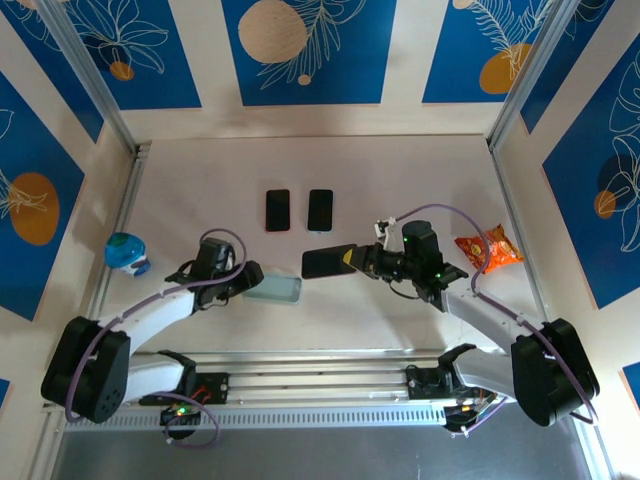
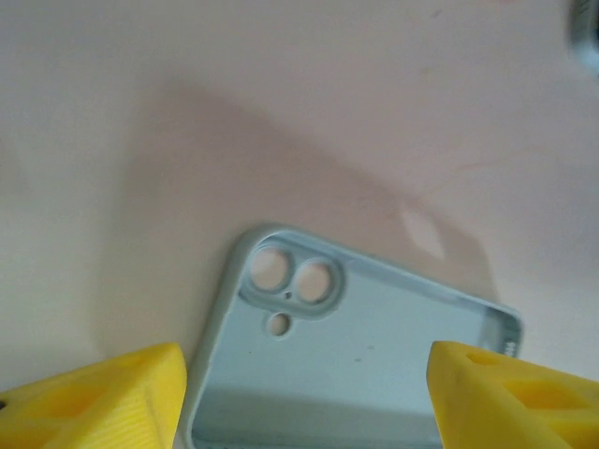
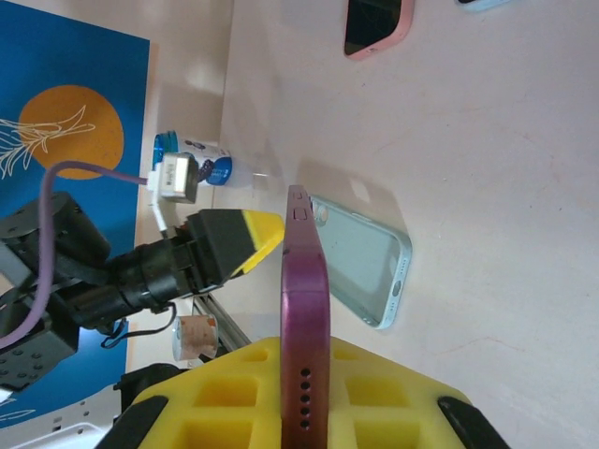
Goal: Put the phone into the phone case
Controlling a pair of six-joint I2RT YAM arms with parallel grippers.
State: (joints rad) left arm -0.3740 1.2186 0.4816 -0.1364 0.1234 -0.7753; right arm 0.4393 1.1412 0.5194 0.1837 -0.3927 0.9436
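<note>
Closest to your right wrist camera are the yellow fingers point(image 3: 215, 402) of the right gripper point(image 3: 304, 398), pressed against both faces of the phone point(image 3: 304, 309). You hold it roughly flat, and you see its purple side with a row of small holes and a button near the top. From above, the right gripper point(image 1: 362, 258) reaches left toward the middle of the table point(image 1: 400, 170), and the phone point(image 1: 327, 261) sticks out from it, clear of the surface, dark face showing.

Your case point(image 1: 272, 289) lies flat on the table just left of the phone and a little nearer the arm bases, open side up. In the left wrist view the case point(image 2: 374, 365) is pale blue-grey, with its camera cut-outs at the far left corner. The left gripper point(image 2: 304, 402) stands spread, one yellow finger on each side of the case. Whether either finger touches its rim, you cannot tell from here. From above, the left gripper point(image 1: 245, 280) sits at the left end of the case. The right wrist view shows the case point(image 3: 360, 267) beyond the phone, with the left gripper point(image 3: 253, 238) beside it.

At the back of the table, two handsets lie side by side, the left handset point(image 1: 277, 210) and the right handset point(image 1: 320, 209), well apart from the case. A blue-and-white bottle point(image 1: 125, 252) rests at the left edge, and a snack packet point(image 1: 488, 248) lies to the right of your right arm.
</note>
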